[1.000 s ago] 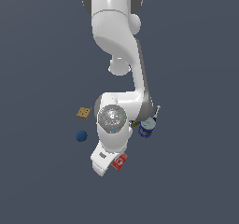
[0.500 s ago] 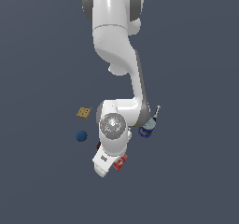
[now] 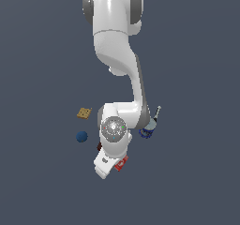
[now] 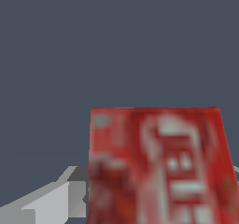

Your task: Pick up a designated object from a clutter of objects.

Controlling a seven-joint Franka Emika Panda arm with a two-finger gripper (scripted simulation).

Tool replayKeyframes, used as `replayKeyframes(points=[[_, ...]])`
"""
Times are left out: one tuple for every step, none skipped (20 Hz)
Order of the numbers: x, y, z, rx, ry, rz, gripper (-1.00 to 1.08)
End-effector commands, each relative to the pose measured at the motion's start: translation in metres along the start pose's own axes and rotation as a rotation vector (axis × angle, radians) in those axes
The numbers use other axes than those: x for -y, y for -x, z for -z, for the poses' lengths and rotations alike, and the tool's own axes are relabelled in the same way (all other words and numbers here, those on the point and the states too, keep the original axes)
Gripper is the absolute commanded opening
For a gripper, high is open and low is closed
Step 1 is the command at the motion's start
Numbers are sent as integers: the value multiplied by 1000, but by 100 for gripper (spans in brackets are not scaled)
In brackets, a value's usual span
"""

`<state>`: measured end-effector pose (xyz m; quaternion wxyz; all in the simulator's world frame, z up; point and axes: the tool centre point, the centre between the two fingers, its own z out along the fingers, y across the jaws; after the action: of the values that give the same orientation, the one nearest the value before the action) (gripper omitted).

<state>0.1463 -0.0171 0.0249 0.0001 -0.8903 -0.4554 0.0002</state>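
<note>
Nearest in the exterior view, low and just right of centre, the red box (image 3: 121, 163) shows only as a small red sliver poking out from under the white hand of the arm (image 3: 115, 55). The gripper (image 3: 108, 165) sits right over it, its fingers hidden by the wrist body, so how the jaws stand cannot be told from here. The wrist view does not settle it either — the red box (image 4: 158, 167) fills much of that picture, blurred, its white lettering smeared, with one pale grey finger (image 4: 44, 204) beside its edge and the other side out of sight; whether the finger touches the box cannot be told.

Just left of the wrist a dark brown block (image 3: 99, 147) peeks out, mostly covered by the arm. Farther left lies the blue ball (image 3: 82, 136), on its own on the dark grey floor (image 3: 42, 182). Farther back and a touch to the right rests the tan cracker-like square (image 3: 84, 113), flat and apart from the ball.

On the exterior view's right of the arm, a blue can (image 3: 146, 131) sits close against the forearm, and a thin-necked bottle (image 3: 156, 116) slants up from just behind it — the two look to be touching or nearly so.
</note>
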Motion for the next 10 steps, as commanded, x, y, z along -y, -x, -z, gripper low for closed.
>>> replayKeyframes(points=[[0,0,0,0,0,0,-100],[0,0,0,0,0,0,-100],[0,0,0,0,0,0,-100],[0,0,0,0,0,0,-100],[0,0,0,0,0,0,-100],[0,0,0,0,0,0,-100],[0,0,0,0,0,0,-100],[0,0,0,0,0,0,-100],[0,0,1,0,0,0,-100],[1,0,1,0,0,0,-100]])
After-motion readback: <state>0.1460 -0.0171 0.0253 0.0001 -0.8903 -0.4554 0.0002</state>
